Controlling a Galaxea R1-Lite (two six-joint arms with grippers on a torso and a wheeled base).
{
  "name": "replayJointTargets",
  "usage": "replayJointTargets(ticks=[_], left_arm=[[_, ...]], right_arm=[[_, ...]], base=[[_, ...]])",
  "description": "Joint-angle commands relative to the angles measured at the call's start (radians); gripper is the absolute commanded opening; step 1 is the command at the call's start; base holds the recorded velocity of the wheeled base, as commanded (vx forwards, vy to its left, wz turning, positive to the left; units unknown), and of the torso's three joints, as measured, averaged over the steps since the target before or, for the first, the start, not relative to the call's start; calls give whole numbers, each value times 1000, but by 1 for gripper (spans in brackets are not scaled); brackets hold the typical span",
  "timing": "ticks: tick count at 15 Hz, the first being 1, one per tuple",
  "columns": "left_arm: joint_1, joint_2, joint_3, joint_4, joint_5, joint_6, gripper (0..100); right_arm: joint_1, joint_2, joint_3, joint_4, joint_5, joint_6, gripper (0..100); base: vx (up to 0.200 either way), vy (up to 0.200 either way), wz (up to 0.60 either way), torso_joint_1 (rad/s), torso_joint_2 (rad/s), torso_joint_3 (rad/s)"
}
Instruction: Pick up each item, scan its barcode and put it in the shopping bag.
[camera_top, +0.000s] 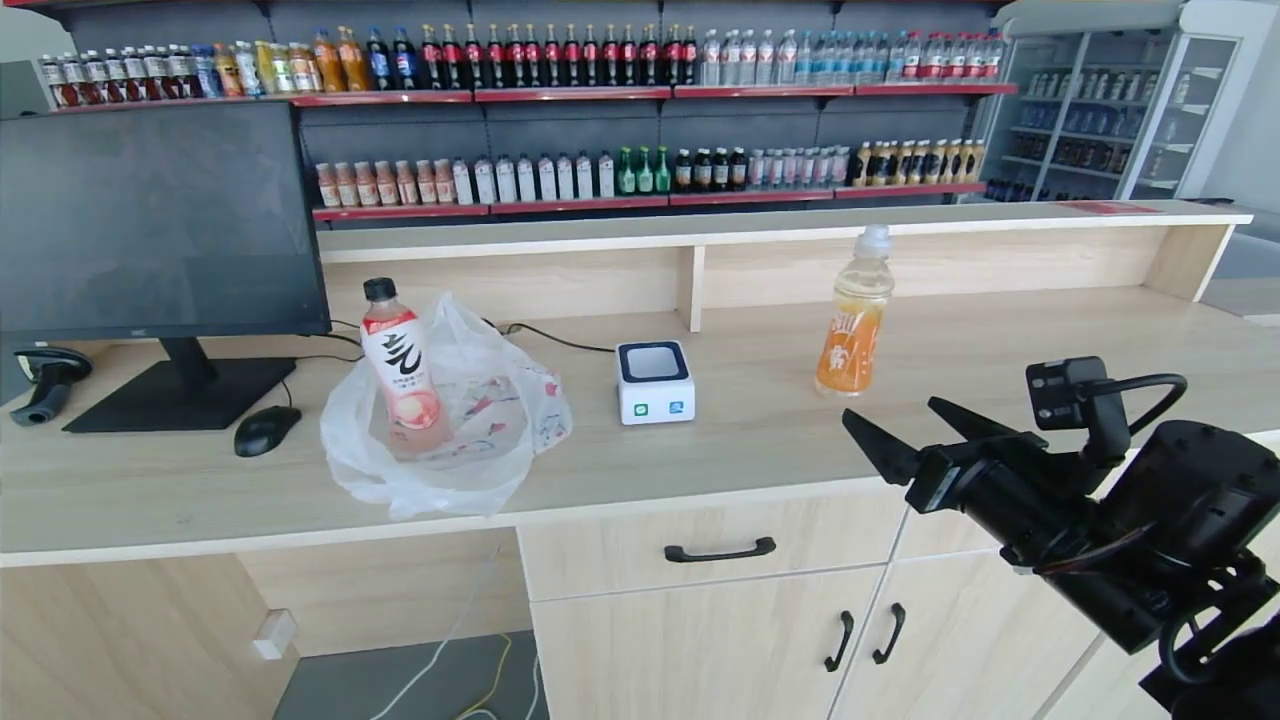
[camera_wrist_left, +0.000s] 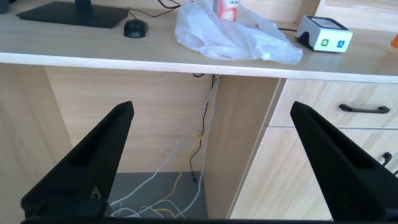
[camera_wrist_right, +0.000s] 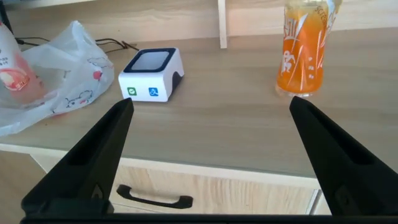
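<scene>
My right claw (camera_top: 890, 410) is spread apart, empty. The orange drink bottle (camera_top: 853, 320) stands on the counter (camera_top: 1000, 340) just ahead. It looks full, I think, so heavy and slippery. I'd grab its middle.

Wood counter (camera_top: 780, 440) w/ drawers (camera_top: 620, 555), drink shelves (camera_top: 580, 95) behind, fridge (camera_top: 1100, 110).

Bright, even daylight is filling the shop, and the glass-door fridge (camera_top: 1100, 110) at my far right is looking washed out. The wooden counter (camera_top: 760, 440) is glowing pale, with only short, soft shadows lying by the orange drink bottle (camera_top: 855, 310) and the mouse (camera_top: 266, 430). The plastic shopping bag (camera_top: 500, 470) is giving white glare. In my head view the shelves (camera_top: 570, 95) are bending slightly towards the edges. The recess (camera_wrist_left: 155, 124) under the counter is lying in dimmer light.
</scene>
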Motion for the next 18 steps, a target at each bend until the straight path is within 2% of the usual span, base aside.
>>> replayJointTargets(ticks=[1,7,8,16,18], left_arm=[[0,0,0,-1,0,-1,100],[0,0,0,-1,0,-1,100],[0,0,0,-1,0,-1,100],[0,0,0,-1,0,1,100],[0,0,0,-1,0,1,100]], right_arm=[[1,8,0,-1,2,0,100],[-1,6,0,-1,0,0,100],[1,6,1,-1,2,0,100],[1,8,7,-1,0,0,100],[1,9,6,-1,0,0,100]], base=[[0,-200,0,2,2,2],[0,-200,0,3,3,2],[200,-200,0,2,-2,7],[200,0,0,1,2,1],[0,0,0,0,0,0]])
